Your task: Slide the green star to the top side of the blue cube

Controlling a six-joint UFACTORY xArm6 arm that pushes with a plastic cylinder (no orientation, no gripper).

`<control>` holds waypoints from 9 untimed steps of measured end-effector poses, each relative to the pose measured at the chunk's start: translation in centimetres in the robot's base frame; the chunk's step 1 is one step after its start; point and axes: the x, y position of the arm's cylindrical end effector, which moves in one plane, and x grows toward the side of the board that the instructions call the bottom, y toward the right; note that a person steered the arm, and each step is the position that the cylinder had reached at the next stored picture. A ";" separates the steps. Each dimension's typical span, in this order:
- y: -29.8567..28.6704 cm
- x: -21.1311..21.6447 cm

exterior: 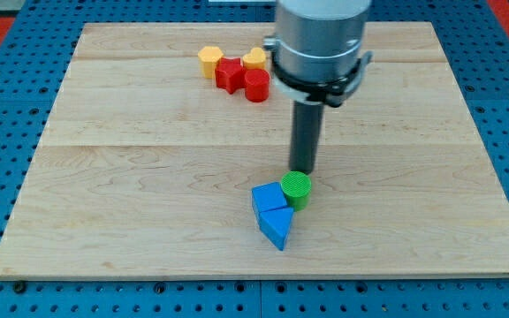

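Observation:
A green block [296, 188], which looks round from here, sits just below the board's middle. It touches the upper right corner of the blue cube [268, 197]. A blue triangular block [277, 227] lies against the cube's lower side. My tip [303, 170] stands right at the green block's upper edge, on its top side; I cannot tell whether they touch.
Near the view's top, left of the arm, is a cluster of blocks: a yellow block [208, 59], a second yellow block [254, 58], a red star-like block [230, 74] and a red cylinder [256, 86]. The wooden board [104, 203] lies on a blue perforated table.

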 end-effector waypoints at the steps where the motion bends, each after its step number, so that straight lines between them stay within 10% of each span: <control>1: 8.4 -4.9; 6: 23.0 -19.3; 9: 19.0 -25.2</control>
